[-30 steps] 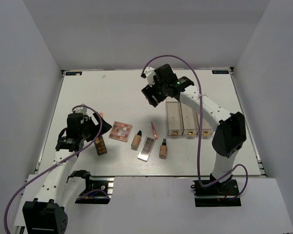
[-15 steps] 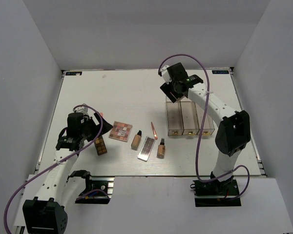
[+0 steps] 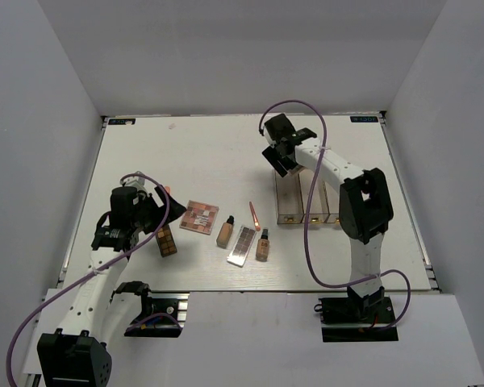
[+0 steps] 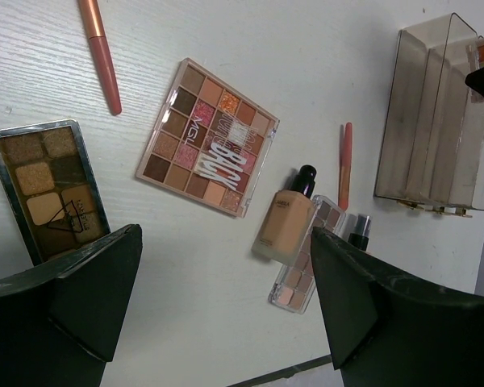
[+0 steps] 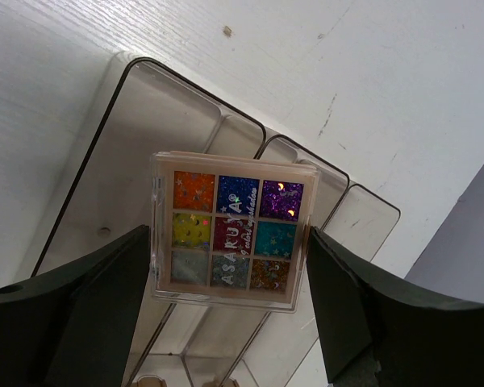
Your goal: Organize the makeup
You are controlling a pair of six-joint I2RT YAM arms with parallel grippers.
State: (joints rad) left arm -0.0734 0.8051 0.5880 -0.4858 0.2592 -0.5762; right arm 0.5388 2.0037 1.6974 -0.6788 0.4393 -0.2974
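Observation:
My right gripper (image 5: pixel 230 270) is shut on a small square multicolour glitter palette (image 5: pixel 232 231) and holds it above the far end of the clear three-compartment box (image 5: pixel 121 153); in the top view this gripper (image 3: pixel 284 160) is over the box's left compartment. My left gripper (image 4: pixel 226 310) is open and empty, hovering over the table at the left (image 3: pixel 149 211). On the table lie a brown palette (image 3: pixel 166 240), a pink square palette (image 3: pixel 199 216), a beige bottle (image 3: pixel 225 231), a slim palette (image 3: pixel 242 244), a second bottle (image 3: pixel 263 244) and a thin pink stick (image 3: pixel 255 215).
The clear box (image 3: pixel 310 197) stands right of centre, its compartments running front to back. A second, thicker pink stick (image 4: pixel 101 48) lies beyond the brown palette, near my left gripper. The grey walls enclose the white table (image 3: pixel 202 153) on three sides.
My right arm has carried the glitter palette to the right, from left of the box to over its far end. The right bottle has shifted slightly left. The left arm has not moved.

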